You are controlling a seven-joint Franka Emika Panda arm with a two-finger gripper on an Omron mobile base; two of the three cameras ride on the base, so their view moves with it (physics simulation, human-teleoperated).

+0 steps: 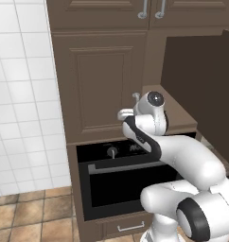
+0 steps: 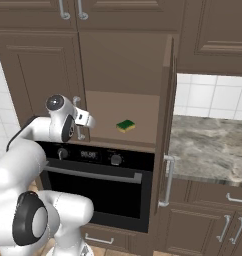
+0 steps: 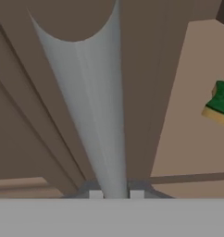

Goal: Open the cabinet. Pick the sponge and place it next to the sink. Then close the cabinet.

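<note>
One arm: reaches forward to the closed left door of the cabinet.
Gripper: clamped on that door's handle, the bar between its tips.
Right door: swung open.
Shelf: holds the sponge, lying flat near the middle.

Glossy white rounded arm, dark grey joint rings, black stripe along one link, round dark cap at the wrist.
</note>
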